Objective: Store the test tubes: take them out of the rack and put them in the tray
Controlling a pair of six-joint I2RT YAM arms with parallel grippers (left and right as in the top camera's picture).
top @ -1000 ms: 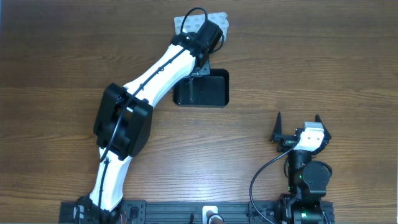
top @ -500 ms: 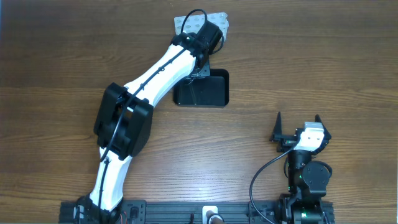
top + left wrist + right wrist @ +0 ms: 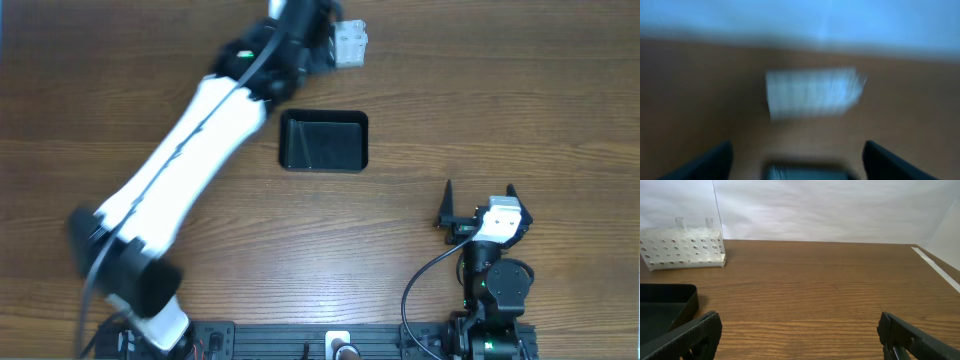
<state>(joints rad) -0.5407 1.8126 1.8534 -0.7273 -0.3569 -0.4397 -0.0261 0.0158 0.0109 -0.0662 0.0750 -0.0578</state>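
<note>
Left gripper (image 3: 799, 152) spread wide, empty, facing blurred rack (image 3: 812, 92). Right gripper (image 3: 800, 330) equally agape, bare. Right wrist view, upper left: two test tubes (image 3: 679, 223) upright in rack.

Left arm (image 3: 200, 130) extends past the tray (image 3: 324, 116) to the rack (image 3: 350, 42); right hand (image 3: 480, 187), fingers spread, stands well apart.

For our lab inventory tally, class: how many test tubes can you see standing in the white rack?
2. Both stand upright in the white rack, apart: one test tube, a second test tube. Others may be hidden.
</note>
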